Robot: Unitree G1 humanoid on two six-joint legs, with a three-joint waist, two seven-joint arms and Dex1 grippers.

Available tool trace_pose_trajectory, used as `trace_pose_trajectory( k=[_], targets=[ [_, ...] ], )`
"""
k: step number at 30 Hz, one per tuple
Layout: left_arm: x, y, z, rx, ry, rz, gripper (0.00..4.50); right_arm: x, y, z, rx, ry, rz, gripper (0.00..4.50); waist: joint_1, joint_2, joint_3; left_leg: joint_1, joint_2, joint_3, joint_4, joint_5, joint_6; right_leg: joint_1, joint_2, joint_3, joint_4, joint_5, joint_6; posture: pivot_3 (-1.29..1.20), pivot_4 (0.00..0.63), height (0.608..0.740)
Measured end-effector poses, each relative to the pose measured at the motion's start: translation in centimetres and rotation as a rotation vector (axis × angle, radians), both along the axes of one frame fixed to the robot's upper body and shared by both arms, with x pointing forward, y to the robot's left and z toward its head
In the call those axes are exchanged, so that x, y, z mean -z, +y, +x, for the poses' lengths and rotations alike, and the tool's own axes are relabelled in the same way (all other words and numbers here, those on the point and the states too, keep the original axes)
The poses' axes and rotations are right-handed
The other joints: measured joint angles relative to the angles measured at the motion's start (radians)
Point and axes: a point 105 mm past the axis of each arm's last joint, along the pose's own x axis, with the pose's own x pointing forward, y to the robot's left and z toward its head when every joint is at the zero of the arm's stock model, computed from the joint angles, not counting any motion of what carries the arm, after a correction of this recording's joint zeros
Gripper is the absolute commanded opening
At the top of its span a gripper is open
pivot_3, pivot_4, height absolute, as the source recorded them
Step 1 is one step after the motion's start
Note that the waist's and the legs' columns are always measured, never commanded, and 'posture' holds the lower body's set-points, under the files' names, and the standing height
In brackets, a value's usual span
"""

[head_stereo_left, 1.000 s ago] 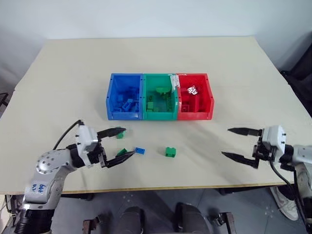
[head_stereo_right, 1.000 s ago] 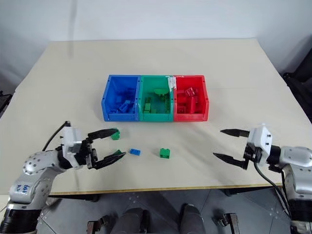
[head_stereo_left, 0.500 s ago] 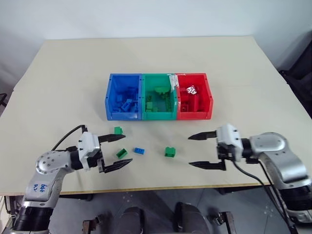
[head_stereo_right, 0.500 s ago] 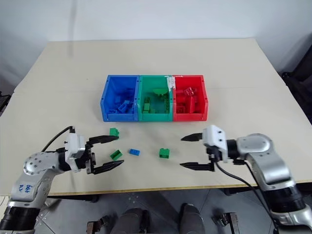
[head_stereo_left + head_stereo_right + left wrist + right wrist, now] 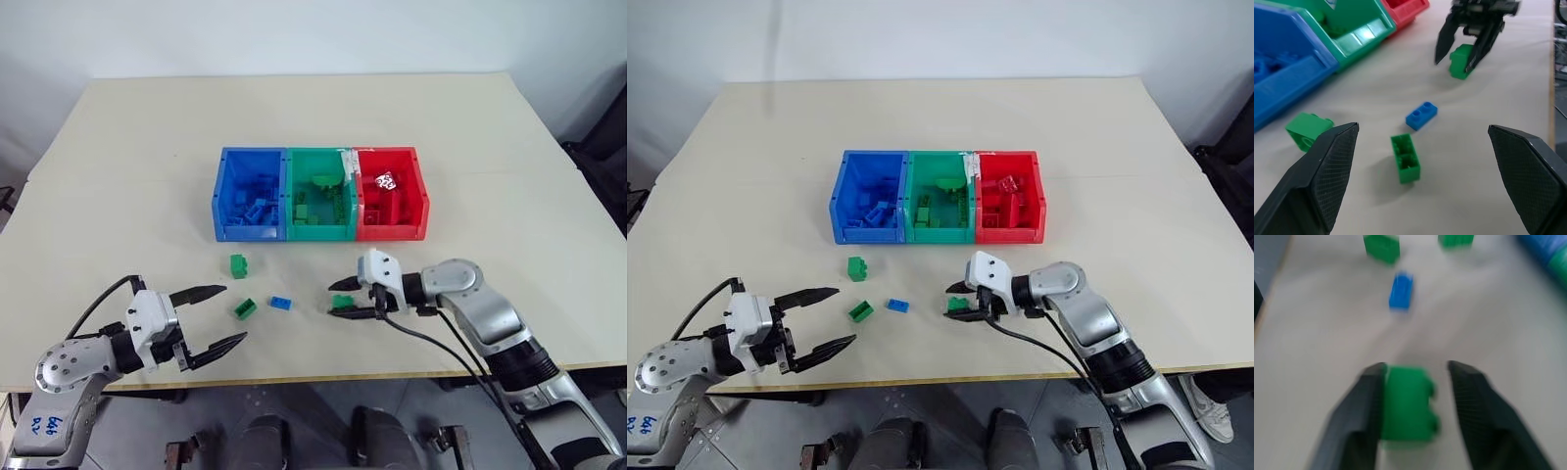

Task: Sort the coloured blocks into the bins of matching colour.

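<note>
Movement on the right side is the news: the right gripper (image 5: 345, 299) has swept in from far out near the table's right edge and now sits low over the green brick (image 5: 342, 303) nearest the front centre of the table (image 5: 490, 147). Its black fingers (image 5: 1367, 406), which stood wide a second ago, have drawn in around that brick. From the right wrist view one finger lies against the brick's side while a gap shows on the other side, so I would call it closing on the brick rather than pinching it yet. The brick is still down on the table, not lifted.

Meanwhile the left gripper (image 5: 203, 318) has pulled back toward the near left corner, away from the loose bricks it was hovering beside. Its fingers are spread as wide as before and hold nothing.

Three other bricks lie loose in front of the bins: a small blue brick (image 5: 280, 303), a green brick lying askew (image 5: 243, 308) just beside it, and another green brick (image 5: 238, 265) nearer the blue bin (image 5: 221, 191). None of these has shifted. The green bin (image 5: 317, 232) sits in the middle of the row with the red bin (image 5: 421, 191) on its right, and each already holds bricks of its own colour.

To my eye the right arm has taken over this pick, and the grasp is a moment from complete. Once the brick is pinched, the green bin is close by, just behind it.
</note>
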Motion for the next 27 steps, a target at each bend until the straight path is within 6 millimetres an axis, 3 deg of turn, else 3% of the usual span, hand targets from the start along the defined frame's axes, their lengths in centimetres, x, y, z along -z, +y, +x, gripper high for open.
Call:
trace_pose_trajectory(
  k=[3,5,9,11,13,16,19,23,27],
  targets=[
    [0.0,0.0,0.1,-0.010,-0.004,-0.004,4.50,-0.5,-0.3,0.0,-0.012,0.001,0.017,0.03,-0.001,0.000,0.000,0.000,0.000,0.001,0.000,0.000,0.000,0.000,0.000,0.000,0.000,0.000,0.000,0.00,0.150,0.740],
    [-0.2,0.0,0.2,-0.025,-0.023,-0.014,4.50,-2.0,-0.1,0.9,0.006,-0.002,0.065,0.03,-0.003,0.000,0.000,0.000,0.000,0.000,0.000,0.000,0.000,0.000,0.000,0.000,0.000,0.000,0.000,0.00,0.150,0.740],
    [-1.2,0.1,0.8,-0.071,-0.083,-0.041,4.50,-6.8,0.6,3.7,0.053,-0.076,0.163,0.03,-0.011,0.000,0.000,0.001,0.001,0.000,0.000,0.000,-0.001,-0.001,0.000,0.000,0.002,0.000,-0.001,0.00,0.150,0.740],
    [-1.5,0.2,0.6,-0.078,-0.095,-0.038,4.50,-7.3,0.5,4.0,0.053,-0.086,0.166,0.03,-0.009,0.000,0.000,0.001,0.001,0.000,0.000,-0.001,-0.001,-0.001,0.000,-0.001,0.002,-0.001,-0.001,0.00,0.150,0.740],
    [-1.4,0.5,0.4,-0.096,-0.092,-0.036,4.50,-6.5,0.5,4.0,0.044,-0.051,0.159,0.03,-0.004,0.000,0.000,0.000,0.000,0.001,0.000,-0.002,0.001,-0.001,0.000,-0.001,0.001,-0.001,-0.001,0.00,0.150,0.740],
    [-1.0,0.8,0.1,-0.112,-0.073,-0.034,4.50,-5.2,0.1,3.6,0.032,0.018,0.127,0.61,-0.003,0.000,0.000,0.000,0.000,0.002,0.000,-0.003,0.002,-0.001,-0.001,-0.001,0.000,-0.001,-0.001,0.00,0.150,0.740],
    [-0.9,0.7,0.0,-0.115,-0.067,-0.036,4.50,-3.4,-0.4,2.9,0.026,0.059,0.080,1.62,0.000,0.000,0.000,-0.001,0.000,0.004,0.000,-0.003,0.002,-0.001,0.000,-0.002,0.000,-0.001,-0.001,0.00,0.150,0.740],
    [-1.0,0.0,-0.2,-0.077,-0.068,-0.037,4.50,-0.5,-1.5,0.5,-0.048,0.088,0.008,2.92,-0.001,-0.001,0.000,0.000,0.000,0.006,0.000,-0.003,0.002,-0.001,0.000,-0.002,-0.001,0.000,-0.001,0.00,0.150,0.740],
    [-1.0,-1.2,0.0,-0.023,-0.065,-0.044,4.50,-0.2,-1.7,0.4,-0.060,0.047,-0.019,2.92,-0.005,0.000,0.000,0.001,0.002,0.009,0.000,-0.003,0.001,-0.001,0.000,-0.002,-0.001,0.000,-0.001,0.00,0.150,0.740]
  ],
)
